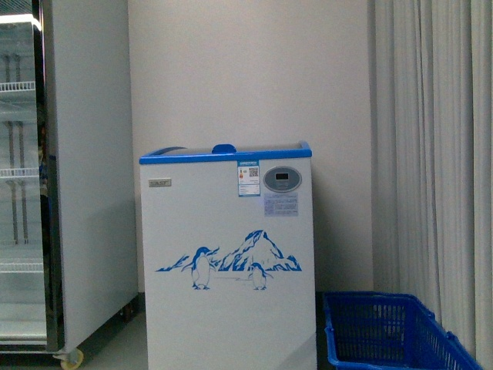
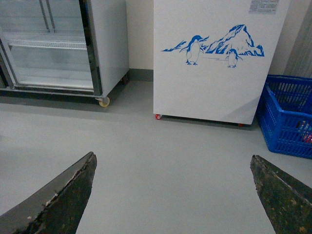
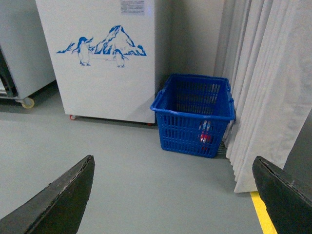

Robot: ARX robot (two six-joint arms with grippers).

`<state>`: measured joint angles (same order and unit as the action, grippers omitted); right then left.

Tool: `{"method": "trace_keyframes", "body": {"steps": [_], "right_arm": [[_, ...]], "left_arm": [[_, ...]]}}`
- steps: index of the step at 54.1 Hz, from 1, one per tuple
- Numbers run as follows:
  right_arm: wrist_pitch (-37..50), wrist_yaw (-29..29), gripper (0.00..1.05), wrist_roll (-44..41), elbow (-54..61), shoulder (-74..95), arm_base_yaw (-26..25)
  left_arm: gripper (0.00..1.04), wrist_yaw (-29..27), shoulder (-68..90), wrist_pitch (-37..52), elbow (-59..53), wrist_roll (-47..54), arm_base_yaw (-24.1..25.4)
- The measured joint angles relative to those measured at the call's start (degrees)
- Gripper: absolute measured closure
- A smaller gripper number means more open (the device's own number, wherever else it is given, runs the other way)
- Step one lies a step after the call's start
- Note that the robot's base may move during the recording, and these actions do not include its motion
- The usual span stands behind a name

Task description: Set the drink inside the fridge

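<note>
Blue basket (image 3: 178, 134), right of the white fridge (image 1: 231, 270), holds the drink (image 3: 205, 134), which we glimpse through its mesh. Our left fingers (image 2: 68, 195) and right fingers (image 3: 63, 195) both stand wide apart, gripping nothing.

Tall glass-door display cooler (image 1: 77, 193), blue plastic basket (image 3: 180, 134), pale curtains (image 1: 431, 154), grey floor (image 2: 146, 161)

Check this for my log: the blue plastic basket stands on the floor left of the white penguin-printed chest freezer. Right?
No. The blue plastic basket stands on the floor right of the white penguin-printed chest freezer; the front view shows it.
</note>
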<state>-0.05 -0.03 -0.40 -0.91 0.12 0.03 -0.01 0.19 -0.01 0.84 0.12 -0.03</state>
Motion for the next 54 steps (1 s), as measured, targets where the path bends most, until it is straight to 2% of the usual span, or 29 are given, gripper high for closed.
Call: {"method": "trace_keyframes", "body": {"steps": [54], "right_arm": [[0.0,0.0,0.08,0.0,0.0,0.0,0.0]], "left_arm": [[0.08,0.0,0.0,0.0,0.0,0.0,0.0]]}}
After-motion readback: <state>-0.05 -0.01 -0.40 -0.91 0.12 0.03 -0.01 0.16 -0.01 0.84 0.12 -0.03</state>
